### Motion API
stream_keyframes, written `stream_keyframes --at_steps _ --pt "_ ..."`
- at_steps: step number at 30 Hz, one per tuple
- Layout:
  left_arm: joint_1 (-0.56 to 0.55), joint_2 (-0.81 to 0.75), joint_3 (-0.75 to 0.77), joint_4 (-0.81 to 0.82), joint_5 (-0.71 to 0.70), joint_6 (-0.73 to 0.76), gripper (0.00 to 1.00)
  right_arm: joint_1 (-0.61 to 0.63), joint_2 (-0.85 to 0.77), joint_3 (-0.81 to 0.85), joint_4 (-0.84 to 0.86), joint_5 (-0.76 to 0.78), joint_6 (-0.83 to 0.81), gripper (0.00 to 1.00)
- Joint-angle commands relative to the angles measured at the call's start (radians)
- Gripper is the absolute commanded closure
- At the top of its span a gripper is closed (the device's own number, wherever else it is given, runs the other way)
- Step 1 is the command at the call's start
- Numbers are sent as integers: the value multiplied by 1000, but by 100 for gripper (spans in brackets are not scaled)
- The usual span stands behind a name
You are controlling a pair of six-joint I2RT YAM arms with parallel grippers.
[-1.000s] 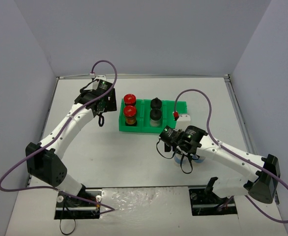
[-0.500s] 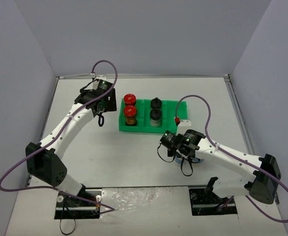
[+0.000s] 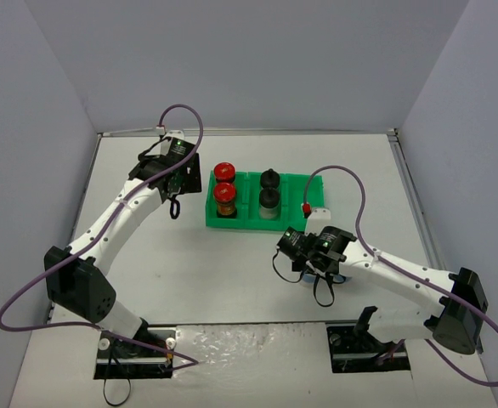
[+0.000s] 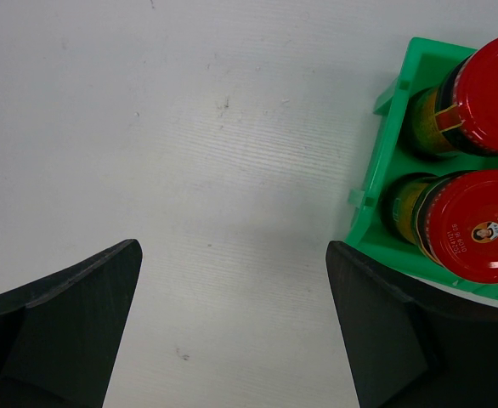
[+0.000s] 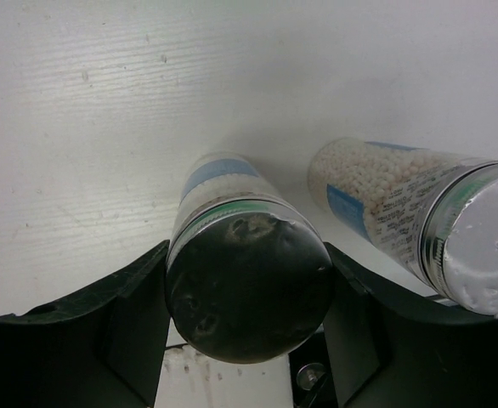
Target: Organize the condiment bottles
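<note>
Right wrist view looks straight down on a silver-capped jar (image 5: 249,285). It stands upright on the white table (image 5: 104,102), so its long axis runs toward the camera. Its cap is in shadow and looks dark. The right gripper (image 5: 247,255) sits astride this jar, one black finger (image 5: 104,323) close against each side of the cap. Whether the fingers already press on the glass or only flank it cannot be told from here.

The second silver-capped jar (image 5: 402,204) stands just beside it on the right, outside the fingers. It is clear and full of small white pellets. Both jars carry a blue label with fine print that is too small to read.

In the top view these two jars are under the right wrist, at the near right of the green tray (image 3: 247,223). The tray therefore lies away from the gripper, toward the far left. Its right-hand end looks free, but the arm hides part of it.

The two red-capped jars (image 4: 474,225) fill the left end of the tray and the two black-capped jars (image 3: 269,200) stand in the middle.

The left gripper (image 4: 232,246) hangs over bare table beside the tray's left end, spread wide and holding nothing. The right arm is clearly the nearer one to the silver-capped jars.

One red cap has a small round portrait logo and the other has yellow characters, none legible.
</note>
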Motion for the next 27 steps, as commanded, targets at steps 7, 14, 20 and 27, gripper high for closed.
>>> stream_keyframes --at_steps 7,14,20,27 --pt "6 -41 22 3 -35 8 12 10 24 281 2 198 -12 100" --pt "6 -42 21 -1 -40 10 12 -96 154 461 37 299 -150 100" --pt "6 -44 28 -3 -43 11 12 -198 233 549 140 287 -269 100" --pt "7 -42 34 -6 -41 11 12 -315 328 634 255 217 -373 100"
